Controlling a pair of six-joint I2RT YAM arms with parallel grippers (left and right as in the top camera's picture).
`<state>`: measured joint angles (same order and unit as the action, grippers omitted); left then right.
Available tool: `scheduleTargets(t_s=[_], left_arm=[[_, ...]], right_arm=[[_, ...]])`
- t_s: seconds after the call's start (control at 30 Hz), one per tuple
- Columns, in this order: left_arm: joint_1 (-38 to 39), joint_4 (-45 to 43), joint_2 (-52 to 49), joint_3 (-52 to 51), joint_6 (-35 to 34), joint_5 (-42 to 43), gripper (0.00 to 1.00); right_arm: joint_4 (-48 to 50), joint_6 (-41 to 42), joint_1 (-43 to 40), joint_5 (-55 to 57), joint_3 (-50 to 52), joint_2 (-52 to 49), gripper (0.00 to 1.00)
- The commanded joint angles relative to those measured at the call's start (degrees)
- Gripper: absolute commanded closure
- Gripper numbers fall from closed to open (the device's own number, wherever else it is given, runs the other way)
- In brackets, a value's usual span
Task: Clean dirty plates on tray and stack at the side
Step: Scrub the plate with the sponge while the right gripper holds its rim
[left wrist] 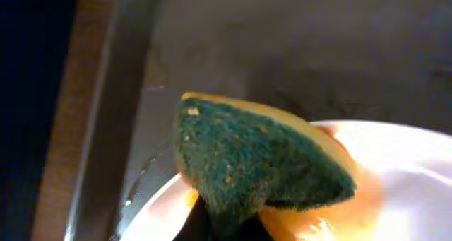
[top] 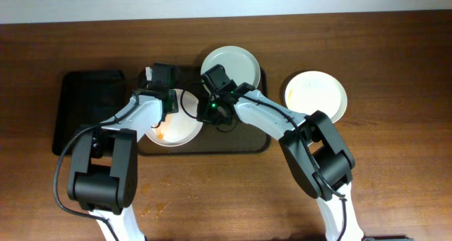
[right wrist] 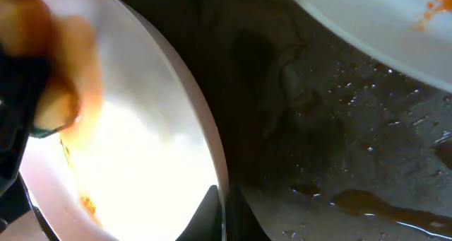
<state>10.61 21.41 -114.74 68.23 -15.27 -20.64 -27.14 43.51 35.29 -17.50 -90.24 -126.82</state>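
A white plate (top: 180,130) smeared with orange sauce lies at the left of the brown tray (top: 233,143). My left gripper (top: 167,107) is shut on a green and yellow sponge (left wrist: 261,160) pressed on that plate (left wrist: 402,163). My right gripper (top: 210,112) is shut on the plate's right rim (right wrist: 212,156); both fingers pinch the edge. A second plate (top: 236,61) sits at the tray's far end, and its rim (right wrist: 367,29) shows orange specks. A third plate (top: 318,92) lies on the table to the right of the tray.
A narrow black tray (top: 88,110) lies on the wooden table left of the brown tray. The tray floor (right wrist: 339,142) is wet with droplets and a brown puddle. Orange specks (top: 157,209) mark the table near the front.
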Motion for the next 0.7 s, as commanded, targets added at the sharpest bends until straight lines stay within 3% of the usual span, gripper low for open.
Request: scheduleTargets(t_s=[0.0, 0.1, 0.17, 0.3, 0.4, 0.47, 0.53, 0.67], left_arm=[[-0.63, 11.28, -7.3, -5.29, -0.57, 6.12, 0.99], [-0.63, 24.0, -7.3, -5.29, -0.57, 15.61, 0.99], [-0.63, 27.12, -7.3, -5.29, -0.57, 20.83, 0.99], [-0.63, 17.27, -7.3, -5.29, -0.5, 22.97, 0.99], [-0.63, 6.64, -7.3, -5.29, 9.03, 28.98, 0.99], [-0.66, 3.04, -7.3, -5.29, 13.99, 27.23, 0.99], [-0.66, 2.6, -7.3, -5.29, 13.94, 20.5, 0.99], [-0.66, 11.72, -7.3, -5.29, 2.43, 6.08, 0.99]], right_arm=[[-0.07, -0.2, -0.44, -0.33, -0.74, -1.01, 0.96], [-0.04, -0.17, -0.44, -0.33, -0.74, -1.01, 0.96], [-0.04, -0.17, -0.44, -0.33, -0.74, -1.01, 0.96], [-0.07, -0.2, -0.44, -0.33, -0.74, -1.01, 0.96], [-0.04, -0.17, -0.44, -0.31, -0.74, -1.01, 0.96], [-0.02, -0.17, -0.44, -0.31, -0.74, -1.01, 0.96], [-0.02, -0.17, -0.44, -0.28, -0.74, -1.01, 0.96], [0.0, -0.2, -0.5, -0.24, -0.74, -1.01, 0.96]])
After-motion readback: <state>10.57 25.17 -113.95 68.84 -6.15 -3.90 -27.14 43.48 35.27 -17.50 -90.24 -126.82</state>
